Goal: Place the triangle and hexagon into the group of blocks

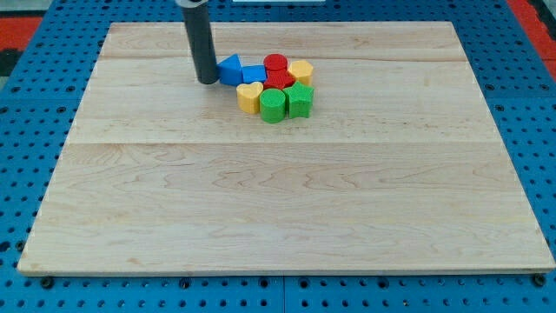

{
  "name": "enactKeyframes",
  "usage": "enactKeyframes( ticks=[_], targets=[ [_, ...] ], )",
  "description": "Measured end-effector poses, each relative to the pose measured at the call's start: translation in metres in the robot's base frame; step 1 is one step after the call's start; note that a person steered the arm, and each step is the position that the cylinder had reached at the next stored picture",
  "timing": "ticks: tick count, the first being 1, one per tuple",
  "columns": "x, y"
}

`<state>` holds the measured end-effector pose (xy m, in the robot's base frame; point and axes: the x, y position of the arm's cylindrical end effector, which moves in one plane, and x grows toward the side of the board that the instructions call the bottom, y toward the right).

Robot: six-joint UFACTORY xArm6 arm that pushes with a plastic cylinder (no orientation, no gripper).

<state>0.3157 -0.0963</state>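
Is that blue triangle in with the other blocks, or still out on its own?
In. The blue triangle touches the blue cube at the cluster's left edge. My tip stands just left of it.

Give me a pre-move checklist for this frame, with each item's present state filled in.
1. My tip visible on the board: ok.
2. Tip beside the blue triangle, on its left in the view: ok.
3. Tip touching the triangle: cannot tell.
4. Triangle against the blue block of the group: ok.
5. Hexagon identified: cannot tell; the yellow block at the group's right may be it.
6. No stray blocks away from the group: ok.
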Motion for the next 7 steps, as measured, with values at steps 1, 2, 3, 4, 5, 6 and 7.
enactKeyframes(
  ticks=[1, 2, 3, 4, 5, 6, 7],
  targets=[
    [-0.004, 0.047],
    [-0.017, 0.022],
    [-0.050, -0.009],
    [-0.057, 0.057],
    [-0.037, 0.077],
    [-0.020, 0.087],
    [-0.027, 0.110]
  ],
)
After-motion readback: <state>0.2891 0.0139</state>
